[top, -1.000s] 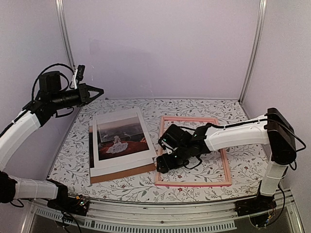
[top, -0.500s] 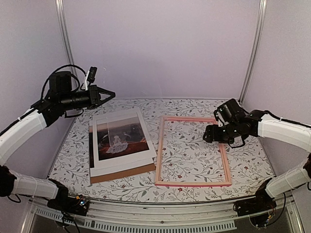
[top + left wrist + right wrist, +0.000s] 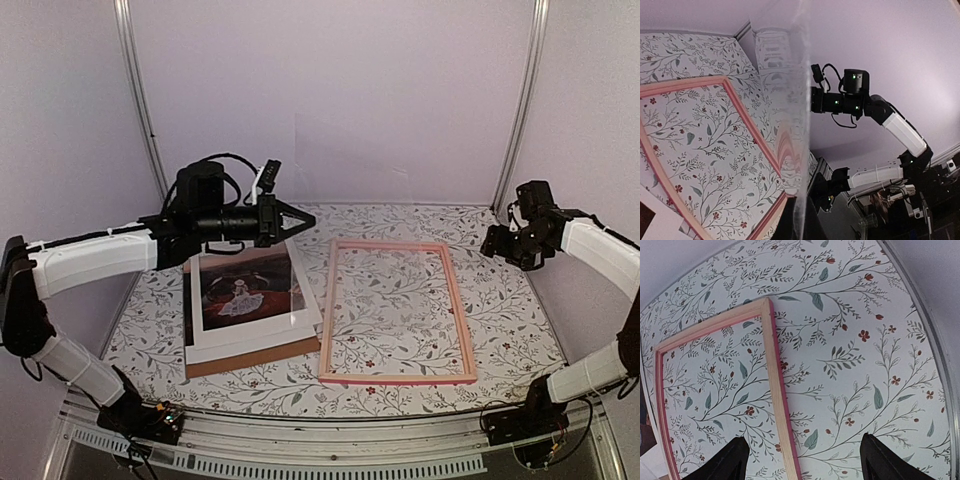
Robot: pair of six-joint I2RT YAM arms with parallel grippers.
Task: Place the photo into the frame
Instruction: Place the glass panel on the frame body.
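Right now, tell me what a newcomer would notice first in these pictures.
The pink frame lies flat at centre-right, the floral tabletop showing through it. Left of it the photo tops a stack of white card and brown board. Over that stack the left arm stretches, jaws shut on a clear sheet, while the right arm's jaws hang open near the table's far right.

floral table top [image 3: 500, 320], brown backing board [image 3: 250, 358] beneath white card mat [image 3: 240, 343], clear sheet [image 3: 790, 125], lilac walls [image 3: 400, 100]
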